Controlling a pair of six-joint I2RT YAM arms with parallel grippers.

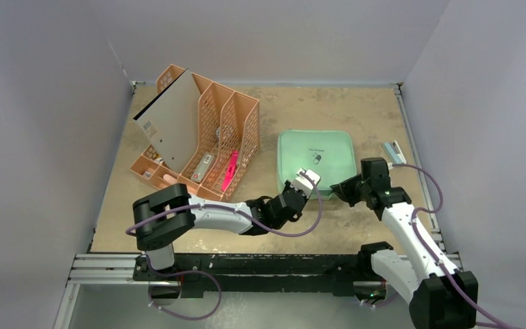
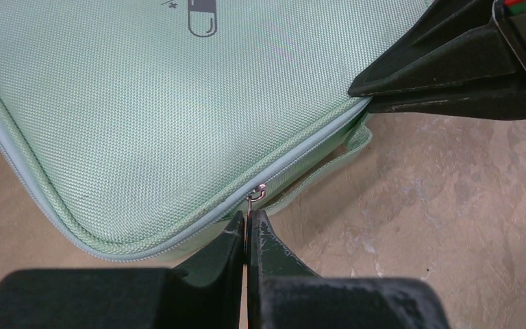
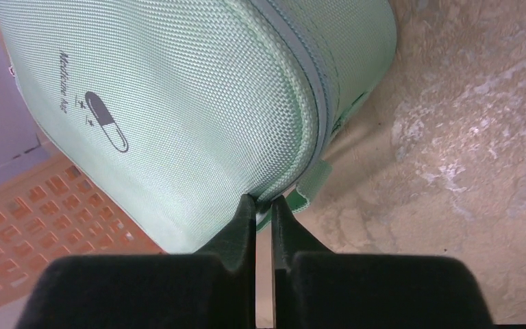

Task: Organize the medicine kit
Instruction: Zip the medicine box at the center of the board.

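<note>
Black claw fingers are nearest to me. My left claw [image 2: 246, 223] is closed tight on the small metal zipper pull [image 2: 255, 195], at the near edge of the medicine kit [image 1: 318, 154]. Just to its right along that same edge, my right claw [image 3: 263, 202] is closed down to a thin slit. Its tips are nipped into the zip seam at the kit's near right corner, with a sliver of green fabric between them and a small green fabric tab [image 3: 308, 185] just beside.

The mint-green kit lies flat on the tabletop [image 1: 342, 110], right of centre, with its lid down and facing up. It is close to square with rounded corners. Its slightly longer side runs left to right across my top view, and one long edge faces the arm bases. The printed capsule mark sits near the middle of the lid.

On the zip line along the near edge, the right claw's fingers sit just to the right of the pull.

Further back and to the left, well apart from the kit, stands an orange mesh file rack [image 1: 209, 137]. A grey board [image 1: 171, 127] leans in its far slot and a pink item [image 1: 230, 171] stands in its right-hand slot. I can't make out the small things in its front tray. A small white device [image 1: 394, 152] lies near the right wall, beyond my right arm.
</note>
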